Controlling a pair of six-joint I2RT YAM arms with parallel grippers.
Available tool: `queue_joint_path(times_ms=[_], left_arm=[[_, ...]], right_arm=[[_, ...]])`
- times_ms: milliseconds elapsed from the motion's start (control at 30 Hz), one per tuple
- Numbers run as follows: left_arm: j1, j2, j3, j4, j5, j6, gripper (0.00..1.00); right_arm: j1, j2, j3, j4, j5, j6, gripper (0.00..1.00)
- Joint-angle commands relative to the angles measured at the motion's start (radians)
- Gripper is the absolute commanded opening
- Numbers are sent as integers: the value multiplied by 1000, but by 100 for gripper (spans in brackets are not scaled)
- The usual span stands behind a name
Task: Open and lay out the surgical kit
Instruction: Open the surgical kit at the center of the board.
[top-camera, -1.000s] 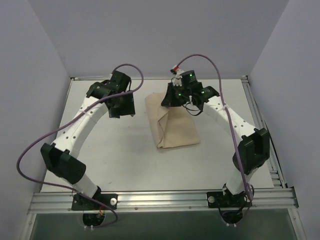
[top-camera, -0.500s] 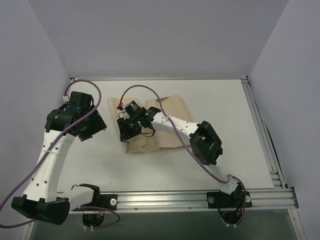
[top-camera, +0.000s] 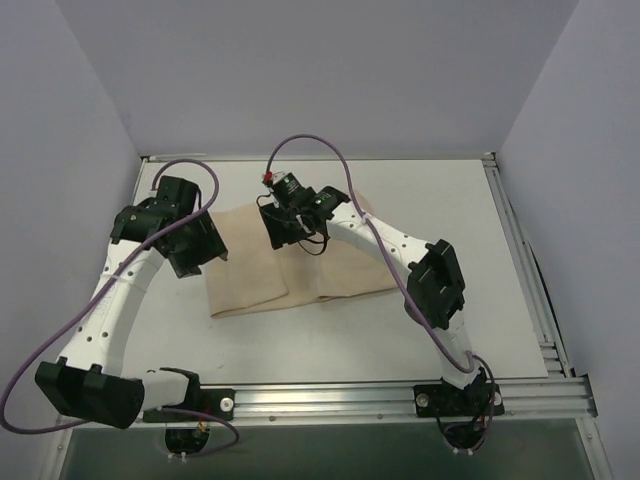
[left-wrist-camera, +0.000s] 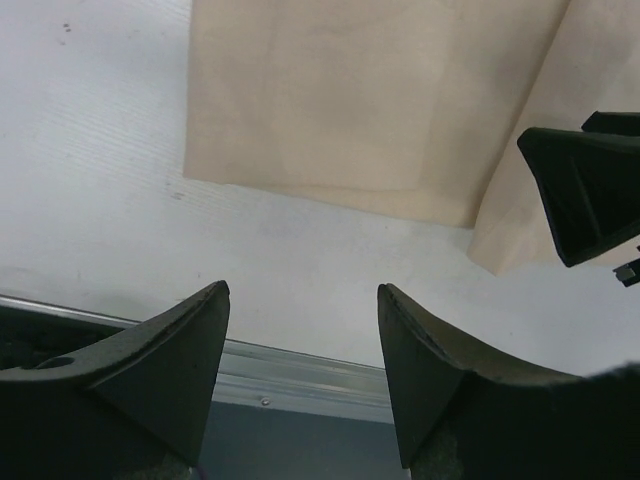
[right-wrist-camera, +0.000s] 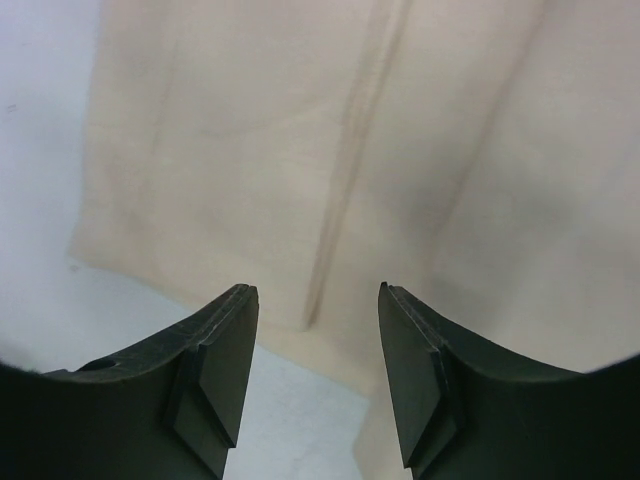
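Now: beige cloth wrap (top-camera: 250, 275) lies mid-frame on white surface (top-camera: 470, 250), partly spread, folds showing; tray and instruments not visible. Right tool (right-wrist-camera: 317, 295) hovers over wrap's upper middle, jaws apart, empty, fold edge (right-wrist-camera: 340, 200) running between them. Left tool (left-wrist-camera: 300, 300) at wrap's left edge, jaws apart, empty. Advice: pinch single top layer at its edge, lift low, draw outward, avoid dragging whole bundle.

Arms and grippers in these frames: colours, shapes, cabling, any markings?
The left arm and right arm match: white link shells, black joint housings, and a purple cable looped along each. There is a small red connector at the right wrist. The left gripper and right gripper are matte black and wedge-shaped. No lettering is legible.
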Motion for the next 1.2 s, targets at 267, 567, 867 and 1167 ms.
queue_joint_path(times_ms=[267, 567, 867, 1167], left_arm=[[-108, 128, -55, 246, 169, -86, 70], [-128, 251, -17, 281, 170, -109, 71], [-94, 202, -64, 281, 155, -109, 73], [-85, 256, -80, 316, 190, -76, 73]], right_arm=[[-8, 98, 82, -186, 405, -80, 55], [-8, 201, 142, -223, 503, -98, 49], [-10, 152, 116, -193, 539, -80, 0], [-145, -26, 126, -246, 408, -74, 0]])
